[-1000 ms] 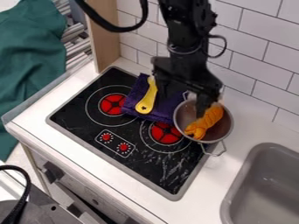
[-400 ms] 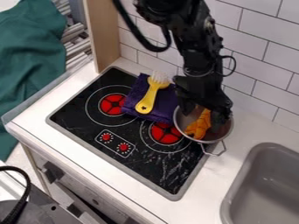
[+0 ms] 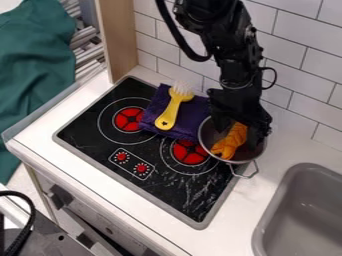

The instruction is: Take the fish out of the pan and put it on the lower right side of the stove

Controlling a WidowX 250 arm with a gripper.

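- Gripper: you had the black gripper (image 3: 238, 132) over the pan (image 3: 208, 132), pointing down, with its two fingers spread apart, one toward each side of the pan.
- Arm: you had the black arm (image 3: 235, 65) entering from the top edge of the view, in front of the tiled wall (image 3: 300, 100).
- Fish: the orange fish (image 3: 229, 145) lay inside the pan, its near end close to the front rim and its far end beneath the gripper. You could not tell from this view whether a finger touched it.
- Pan: the metal pan sat at the right side of the stove (image 3: 170, 195), overlapping the edge of the right burner (image 3: 190, 152) in your view. Its wire handle (image 3: 246, 174) pointed toward you.
- Towel: you had a folded purple towel (image 3: 190, 119) on the back part of the stove, between the left burner (image 3: 129, 119) and the pan.
- Brush: a yellow brush (image 3: 169, 114) lay on the towel, white bristles toward the wall.
- Controls: two red knobs (image 3: 141, 168) were set near the front edge of the stove.
- Surroundings: you had the gray sink (image 3: 304, 220) to the right, across a strip of white counter (image 3: 250, 202).
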